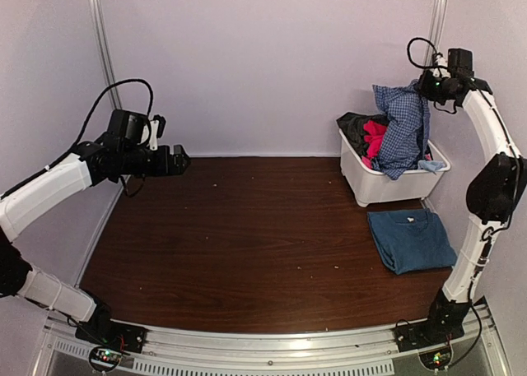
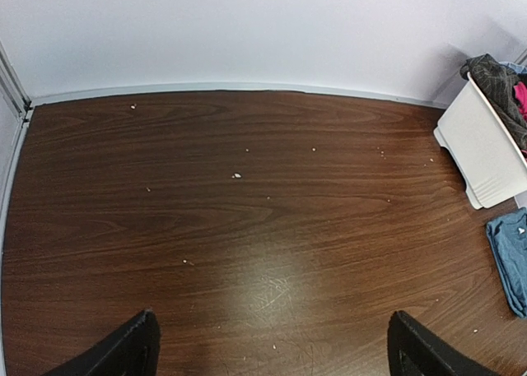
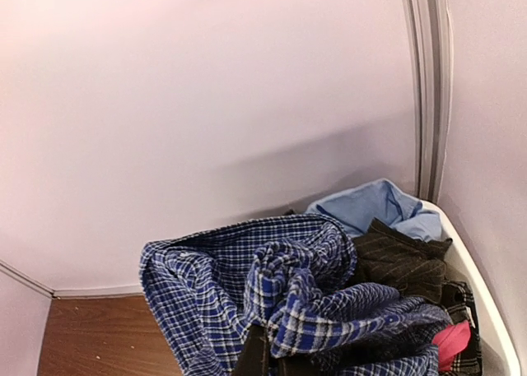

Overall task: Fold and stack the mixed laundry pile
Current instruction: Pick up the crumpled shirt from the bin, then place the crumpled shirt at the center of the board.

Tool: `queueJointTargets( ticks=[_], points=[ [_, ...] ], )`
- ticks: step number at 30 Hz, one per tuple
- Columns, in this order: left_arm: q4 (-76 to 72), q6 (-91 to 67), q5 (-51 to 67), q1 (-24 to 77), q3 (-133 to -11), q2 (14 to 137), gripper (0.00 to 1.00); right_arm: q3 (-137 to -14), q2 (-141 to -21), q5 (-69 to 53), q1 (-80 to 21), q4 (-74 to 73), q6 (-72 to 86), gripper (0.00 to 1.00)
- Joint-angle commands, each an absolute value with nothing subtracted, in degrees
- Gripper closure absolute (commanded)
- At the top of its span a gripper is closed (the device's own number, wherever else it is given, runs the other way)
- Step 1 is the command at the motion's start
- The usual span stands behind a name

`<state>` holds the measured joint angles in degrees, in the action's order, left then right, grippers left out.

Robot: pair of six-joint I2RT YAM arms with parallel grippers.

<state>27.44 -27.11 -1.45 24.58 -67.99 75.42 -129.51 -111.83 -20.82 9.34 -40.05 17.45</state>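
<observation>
Because the right hand (image 1: 425,86) is clamped on the check shirt (image 1: 402,129), it hangs above the bin (image 1: 387,187) for transfer; left hand (image 1: 177,160) stands open.

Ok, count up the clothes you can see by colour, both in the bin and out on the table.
blue-and-white checked shirt: 1
dark-blue T-shirt: 1
red-pink garment: 1
black garment: 1
light-blue garment: 1
Total: 5 visible
</observation>
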Motion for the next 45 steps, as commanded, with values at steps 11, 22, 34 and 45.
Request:
queueJointTargets(
  ticks=[11,22,34,45],
  points=[
    [22.90,-28.31,1.97,24.62,-70.11,78.54,0.02,-140.46,-100.67,-30.11,9.14,-17.07,28.49,1.00],
    [21.35,-28.65,3.65,24.66,-70.11,80.25,0.02,-138.75,-93.62,-18.95,9.14,-15.83,25.22,1.00],
    [19.97,-29.91,5.13,24.61,-71.28,81.82,0.02,-142.27,-97.51,-44.06,4.70,-0.31,46.34,1.00],
    [20.66,-31.58,1.35,24.34,-71.62,81.39,0.02,-145.92,-105.11,-44.88,-26.49,2.65,44.39,1.00]
  ],
)
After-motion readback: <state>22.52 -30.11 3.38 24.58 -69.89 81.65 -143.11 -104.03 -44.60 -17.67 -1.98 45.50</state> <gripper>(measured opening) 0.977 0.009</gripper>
